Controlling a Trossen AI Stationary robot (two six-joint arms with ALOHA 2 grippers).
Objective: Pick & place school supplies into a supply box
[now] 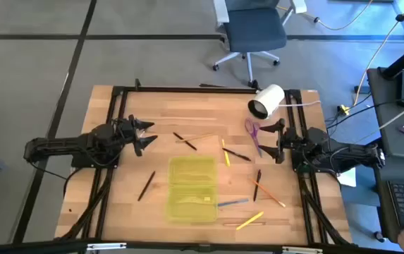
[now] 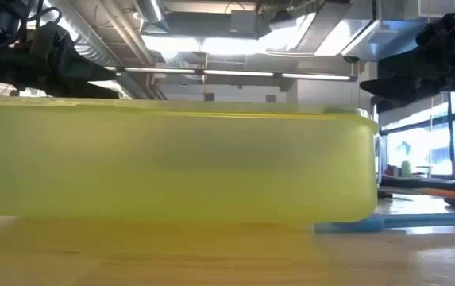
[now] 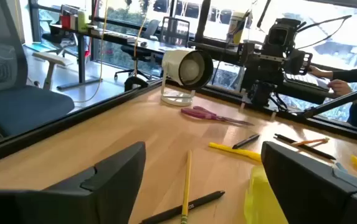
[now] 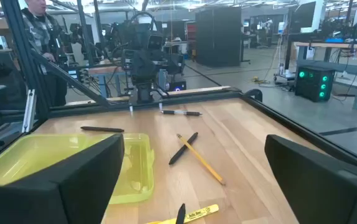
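Supply box (image 1: 192, 189) open (pens (image 1: 236, 154) scattered), both grippers open

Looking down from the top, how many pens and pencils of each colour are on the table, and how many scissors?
black pens: 4
yellow pens and pencils: 3
orange pencil: 1
blue pen: 1
brown pencil: 1
purple scissors: 1
Total: 11

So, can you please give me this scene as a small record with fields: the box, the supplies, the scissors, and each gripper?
supply box: yellow-green case, open, at the table's middle near the front edge
supplies: pens and pencils scattered on the wood around the box, for example a yellow pencil and a black pen
scissors: purple scissors beside the white cylinder
left gripper: open, holding nothing, at the table's left
right gripper: open, holding nothing, at the right, near the scissors
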